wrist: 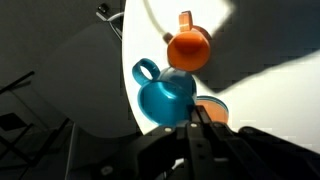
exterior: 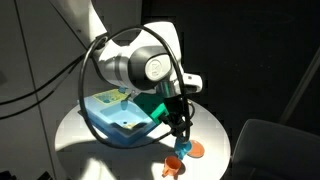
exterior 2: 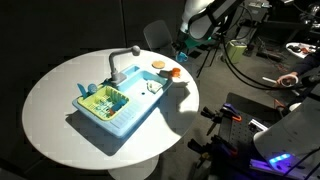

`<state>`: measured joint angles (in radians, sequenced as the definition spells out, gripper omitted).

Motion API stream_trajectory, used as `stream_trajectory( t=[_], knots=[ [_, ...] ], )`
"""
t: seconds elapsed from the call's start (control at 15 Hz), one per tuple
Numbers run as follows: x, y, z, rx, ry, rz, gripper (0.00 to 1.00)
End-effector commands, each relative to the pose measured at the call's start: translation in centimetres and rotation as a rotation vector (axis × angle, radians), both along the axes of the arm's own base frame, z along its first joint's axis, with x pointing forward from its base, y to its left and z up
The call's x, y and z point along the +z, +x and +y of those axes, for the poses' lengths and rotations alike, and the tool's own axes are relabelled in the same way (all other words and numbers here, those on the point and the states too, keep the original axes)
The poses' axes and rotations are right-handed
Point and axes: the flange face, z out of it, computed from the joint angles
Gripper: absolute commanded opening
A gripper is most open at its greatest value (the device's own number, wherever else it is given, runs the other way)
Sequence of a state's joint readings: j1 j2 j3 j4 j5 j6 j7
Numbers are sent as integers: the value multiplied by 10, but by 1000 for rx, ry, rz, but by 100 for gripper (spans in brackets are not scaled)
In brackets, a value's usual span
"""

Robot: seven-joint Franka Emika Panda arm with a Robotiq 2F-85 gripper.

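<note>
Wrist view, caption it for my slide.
Shut gripper holding a blue cup, orange cup beyond it, on a white table.

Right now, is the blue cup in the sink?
No, in the wrist view the blue cup is in the gripper, above the orange cup.

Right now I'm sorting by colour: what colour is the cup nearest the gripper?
Blue cup; clearest in wrist view.

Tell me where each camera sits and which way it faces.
Exterior view: close by the table, near the arm, facing the sink and blue cup; arm and pincer show.
Exterior view: high across the table, looking down at the sink; arm shows at the far edge.
Wrist view: looks down past the shut pincer at blue cup and orange cup.
Shared: both exterior views show table, sink, arm.
</note>
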<state>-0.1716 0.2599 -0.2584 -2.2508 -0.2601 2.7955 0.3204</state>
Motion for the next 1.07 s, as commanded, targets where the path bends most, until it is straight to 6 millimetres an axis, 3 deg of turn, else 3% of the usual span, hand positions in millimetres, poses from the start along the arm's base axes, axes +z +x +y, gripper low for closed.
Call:
stream_trajectory(
  t=[0.0, 0.47, 1.0],
  knots=[
    [-15, 15, -7, -1, -34, -1, 1],
    [-42, 20, 4, 27, -51, 30, 1],
    [-48, 20, 15, 40, -55, 47, 1]
  ],
)
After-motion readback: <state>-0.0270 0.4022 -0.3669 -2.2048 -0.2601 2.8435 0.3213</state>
